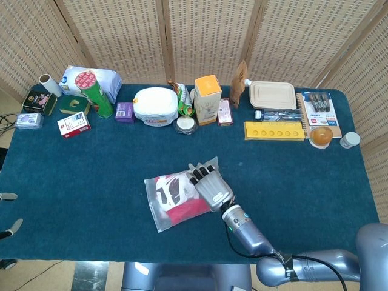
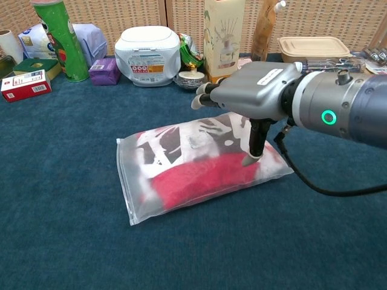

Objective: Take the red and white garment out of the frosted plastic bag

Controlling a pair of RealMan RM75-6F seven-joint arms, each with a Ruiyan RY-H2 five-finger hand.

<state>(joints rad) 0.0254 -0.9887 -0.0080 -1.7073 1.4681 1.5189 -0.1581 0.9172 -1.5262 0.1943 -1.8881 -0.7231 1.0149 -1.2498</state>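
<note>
The frosted plastic bag (image 1: 159, 213) lies askew on the blue cloth near the table's front, its right end further back. Through it shows the red and white garment (image 1: 171, 193), red along the near side (image 2: 199, 179), white with dark print behind. My right hand (image 1: 209, 187) lies on top of the bag's right end (image 2: 272, 166). Its fingers (image 2: 205, 96) stretch out to the left over the bag's far side, and the thumb (image 2: 254, 142) points down and touches the bag's top. The hand (image 2: 260, 90) grips nothing that I can see. My left hand is out of the chest view, but its fingertips show at the left edge of the head view.
A row of goods lines the table's back: a green can (image 1: 94, 94), a white tub (image 1: 156, 106), an orange-topped carton (image 1: 207, 99), a yellow tray (image 1: 274, 131), a beige lunch box (image 1: 272, 95). Bare blue cloth (image 1: 79, 176) surrounds the bag.
</note>
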